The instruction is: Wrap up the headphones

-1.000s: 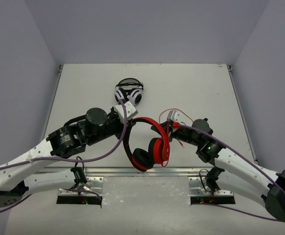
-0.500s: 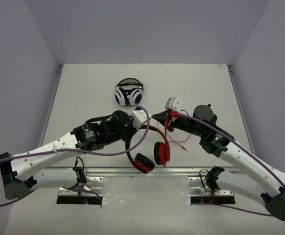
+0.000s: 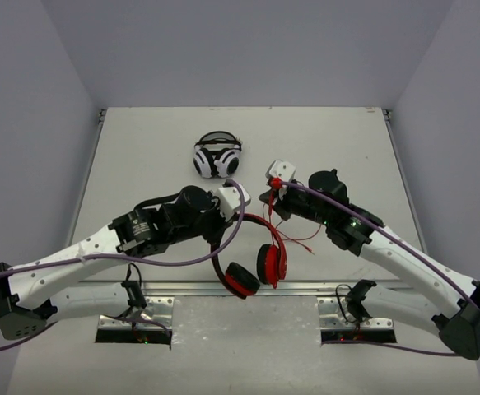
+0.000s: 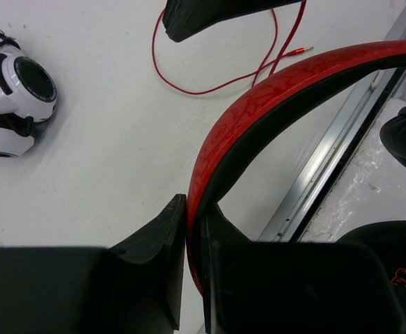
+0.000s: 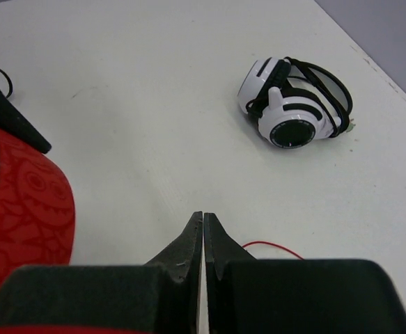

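Headphones (image 3: pixel 270 263) held by the headband (image 4: pixel 258 94) in the clamped left gripper (image 4: pixel 189 229), right gripper (image 5: pixel 203 226) pinched together, apparently on the cable (image 4: pixel 189 90), which trails loose: no winding yet evident.

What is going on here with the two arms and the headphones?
The left claw is shut on the headband of the red headphones and holds them near the front edge of the table. The right claw is shut on their thin red cable, which hangs loose, not yet wound. A white-and-black pair lies farther back.
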Available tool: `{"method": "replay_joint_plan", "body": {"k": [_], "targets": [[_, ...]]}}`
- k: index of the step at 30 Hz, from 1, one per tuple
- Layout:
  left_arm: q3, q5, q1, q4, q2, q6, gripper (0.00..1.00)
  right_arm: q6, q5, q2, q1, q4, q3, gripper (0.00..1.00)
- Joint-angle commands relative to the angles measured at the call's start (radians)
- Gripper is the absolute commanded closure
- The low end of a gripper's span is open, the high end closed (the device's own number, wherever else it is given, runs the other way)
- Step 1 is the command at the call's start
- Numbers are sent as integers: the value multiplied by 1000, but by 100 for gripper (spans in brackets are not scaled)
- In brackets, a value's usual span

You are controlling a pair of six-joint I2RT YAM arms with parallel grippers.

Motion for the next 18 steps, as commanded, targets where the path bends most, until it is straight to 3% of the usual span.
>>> {"method": "replay_joint_plan", "body": {"k": [1,18], "targets": [[10,96,-11,88,-75,-8,100,27,49,17,-5,43,-9,99],[83,248,-11,162,-142,-42,100,70,-170,116,-53,54,3,99]]}}
